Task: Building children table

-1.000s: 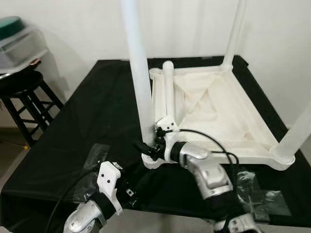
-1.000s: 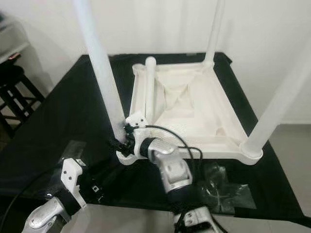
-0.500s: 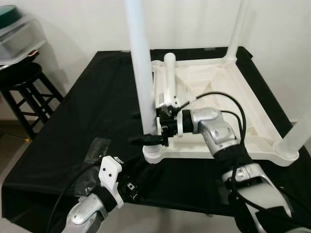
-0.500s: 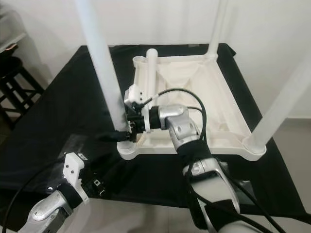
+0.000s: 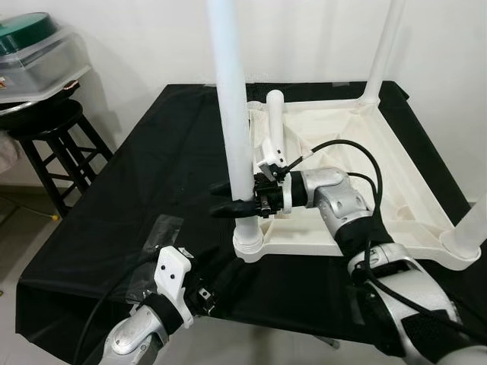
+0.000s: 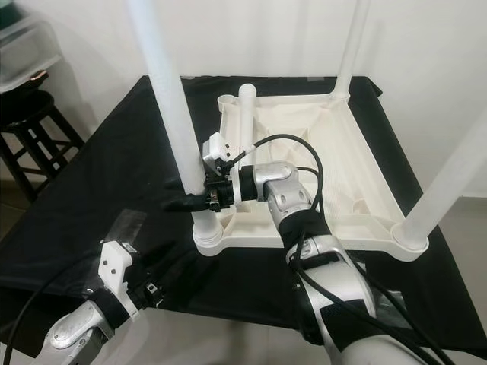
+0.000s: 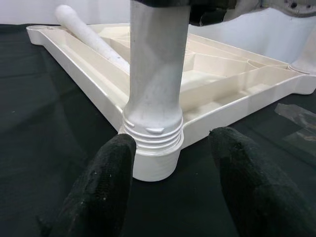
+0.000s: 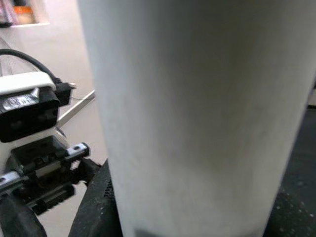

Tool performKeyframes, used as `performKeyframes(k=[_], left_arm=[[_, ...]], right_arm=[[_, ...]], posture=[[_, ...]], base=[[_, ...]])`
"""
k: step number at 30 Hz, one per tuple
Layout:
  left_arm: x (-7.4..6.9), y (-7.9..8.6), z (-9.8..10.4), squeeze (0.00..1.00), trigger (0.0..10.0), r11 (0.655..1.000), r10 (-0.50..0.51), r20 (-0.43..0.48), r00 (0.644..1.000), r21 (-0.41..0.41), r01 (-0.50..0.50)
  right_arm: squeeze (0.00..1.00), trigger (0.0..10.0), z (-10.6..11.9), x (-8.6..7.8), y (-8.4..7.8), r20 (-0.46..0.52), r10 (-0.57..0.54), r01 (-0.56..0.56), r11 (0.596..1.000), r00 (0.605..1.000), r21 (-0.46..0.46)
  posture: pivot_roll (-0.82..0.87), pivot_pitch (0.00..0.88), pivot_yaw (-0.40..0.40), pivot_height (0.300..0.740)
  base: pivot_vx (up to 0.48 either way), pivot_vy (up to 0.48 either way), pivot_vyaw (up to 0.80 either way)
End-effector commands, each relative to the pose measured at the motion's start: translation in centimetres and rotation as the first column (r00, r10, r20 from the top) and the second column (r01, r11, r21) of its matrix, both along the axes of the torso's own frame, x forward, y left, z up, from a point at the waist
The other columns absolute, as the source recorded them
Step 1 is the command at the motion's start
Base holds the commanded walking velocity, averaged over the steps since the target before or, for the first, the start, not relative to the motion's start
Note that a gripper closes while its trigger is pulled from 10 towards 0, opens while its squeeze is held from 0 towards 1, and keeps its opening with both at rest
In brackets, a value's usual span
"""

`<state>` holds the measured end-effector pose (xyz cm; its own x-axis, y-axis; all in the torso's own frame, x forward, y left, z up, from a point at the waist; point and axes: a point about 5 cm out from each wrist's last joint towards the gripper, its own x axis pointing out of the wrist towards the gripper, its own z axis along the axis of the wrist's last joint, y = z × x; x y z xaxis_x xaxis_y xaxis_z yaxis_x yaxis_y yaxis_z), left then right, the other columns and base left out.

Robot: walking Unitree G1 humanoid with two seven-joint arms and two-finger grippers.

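Observation:
A white plastic children's table (image 5: 396,190) lies upside down on the black cloth. Three legs stand up from its corners, and a loose leg (image 5: 272,125) lies inside the tabletop. My right gripper (image 5: 232,204) is shut on the near-left leg (image 5: 232,114) a little above its threaded socket (image 7: 154,148), with black fingertips (image 5: 222,209) poking out past it. In the right wrist view that leg (image 8: 197,113) sits between the pads. My left gripper (image 5: 209,293) hovers low at the table's front edge, open, its fingers (image 7: 106,173) apart and aimed at the socket without touching it.
A dark wooden stool (image 5: 46,129) stands at the left, with a clear plastic box with a green lid (image 5: 34,46) above it. Clear plastic bags (image 5: 156,232) lie on the cloth near the front edge. The far leg (image 5: 384,46) and the near-right leg (image 5: 475,228) rise high.
The camera has shifted. My right gripper has moved from the leg's socket to a little higher on the leg, its arm now reaching in from the right. The left arm has stayed low.

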<state>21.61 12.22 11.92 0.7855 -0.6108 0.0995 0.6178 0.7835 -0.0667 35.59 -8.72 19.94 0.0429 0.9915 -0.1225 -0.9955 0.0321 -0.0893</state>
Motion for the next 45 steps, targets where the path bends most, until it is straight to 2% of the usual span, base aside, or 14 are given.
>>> performKeyframes(k=[1, 7, 8, 10, 13, 22, 23, 24, 28, 34, 35, 36, 37, 45], left_arm=[[-0.2, 0.4, -0.5, 0.0, 10.0, 1.0, 0.02, -0.018, 1.0, 0.017, -0.02], [-0.3, 0.6, -0.4, 0.0, 10.0, 1.0, 0.023, -0.019, 1.0, 0.02, -0.023], [-0.3, 0.7, -0.4, 0.0, 10.0, 1.0, 0.023, -0.021, 1.0, 0.019, -0.023], [-0.2, 0.9, -0.4, 0.0, 10.0, 1.0, 0.021, -0.025, 0.999, 0.019, -0.021], [0.0, 0.9, -0.4, 0.0, 10.0, 1.0, 0.02, -0.028, 0.999, 0.019, -0.019], [0.1, 0.7, -0.4, 0.0, 10.0, 0.999, 0.029, -0.024, 0.999, 0.017, -0.029], [0.2, 0.5, -0.4, 0.0, 10.0, 0.999, 0.031, -0.023, 0.999, 0.015, -0.031], [0.2, 0.5, -0.4, 0.0, 10.0, 0.999, 0.031, -0.023, 0.999, 0.015, -0.031], [0.3, 0.4, -0.4, 0.0, 10.0, 1.0, 0.025, -0.027, 0.999, 0.013, -0.025], [0.3, 0.3, -0.5, 0.0, 10.0, 1.0, 0.024, -0.027, 0.999, 0.013, -0.024], [0.3, 0.3, -0.5, 0.0, 10.0, 1.0, 0.025, -0.027, 0.999, 0.014, -0.025], [0.3, 0.3, -0.5, 0.0, 10.0, 1.0, 0.026, -0.027, 0.999, 0.015, -0.026], [0.4, 0.3, -0.5, 0.0, 10.0, 0.999, 0.028, -0.027, 0.999, 0.017, -0.028], [0.5, 0.1, -0.6, 0.0, 10.0, 0.999, 0.029, -0.028, 0.999, 0.019, -0.029]], right_arm=[[0.0, 0.0, -2.7, -0.4, -1.2, -0.06, -0.086, 0.084, 0.995, 0.994, -0.045], [0.0, 0.0, -6.0, -1.3, -1.3, -0.039, -0.47, 0.463, 0.879, 0.882, -0.116], [0.0, 0.0, -7.0, -2.3, -0.7, -0.067, -0.717, 0.71, 0.697, 0.694, -0.097], [0.0, 0.0, -7.7, -5.3, 0.6, -0.13, -0.839, 0.836, 0.541, 0.529, -0.09], [0.0, 0.0, -7.2, -4.8, 1.0, -0.084, -0.81, 0.807, 0.586, 0.581, -0.069], [0.0, 0.0, -6.1, -2.8, 1.3, -0.038, -0.795, 0.793, 0.607, 0.606, -0.052], [1.0, 10.0, -4.6, -2.0, 1.8, -0.062, -0.707, 0.708, 0.706, 0.704, -0.012], [1.0, 10.0, -4.6, -2.0, 1.8, -0.062, -0.707, 0.708, 0.706, 0.704, -0.012], [1.0, 10.0, -1.0, -2.4, 2.9, -0.05, -0.479, 0.482, 0.871, 0.876, 0.095], [1.0, 10.0, 1.3, -1.5, 2.6, 0.054, -0.227, 0.217, 0.965, 0.972, 0.151], [0.52, 10.0, 1.8, -0.7, 2.5, 0.078, -0.21, 0.197, 0.97, 0.975, 0.145], [0.52, 10.0, 2.1, -0.2, 2.5, 0.087, -0.211, 0.198, 0.97, 0.974, 0.14], [0.0, 10.0, 2.3, 0.1, 2.5, 0.068, -0.17, 0.161, 0.979, 0.983, 0.124], [0.0, 10.0, 0.9, 0.6, 2.8, 0.011, -0.082, 0.082, 0.996, 0.997, 0.024]], posture=[[0.02, 0.057, 0.055, 0.74], [0.0, 0.072, 0.056, 0.74], [-0.02, 0.086, 0.061, 0.74], [-0.03, 0.085, 0.073, 0.74], [-0.04, 0.073, 0.074, 0.74], [-0.02, 0.068, 0.053, 0.74], [-0.02, 0.066, 0.051, 0.74], [-0.02, 0.066, 0.051, 0.74], [-0.02, 0.061, 0.05, 0.74], [-0.01, 0.054, 0.042, 0.74], [0.0, 0.053, 0.041, 0.74], [0.0, 0.053, 0.041, 0.74], [0.01, 0.051, 0.04, 0.74], [0.02, 0.044, 0.024, 0.74]], base=[[0.0, 0.0, 0.0], [0.0, 0.0, 0.0], [0.0, 0.0, 0.0], [0.0, 0.0, 0.0], [0.0, 0.0, 0.0], [0.0, 0.0, 0.0], [0.0, 0.0, 0.0], [0.0, 0.0, 0.0], [0.0, 0.0, 0.0], [0.0, 0.0, 0.0], [0.0, 0.0, 0.0], [0.0, 0.0, 0.0], [0.0, 0.0, 0.0], [0.0, 0.0, 0.0]])
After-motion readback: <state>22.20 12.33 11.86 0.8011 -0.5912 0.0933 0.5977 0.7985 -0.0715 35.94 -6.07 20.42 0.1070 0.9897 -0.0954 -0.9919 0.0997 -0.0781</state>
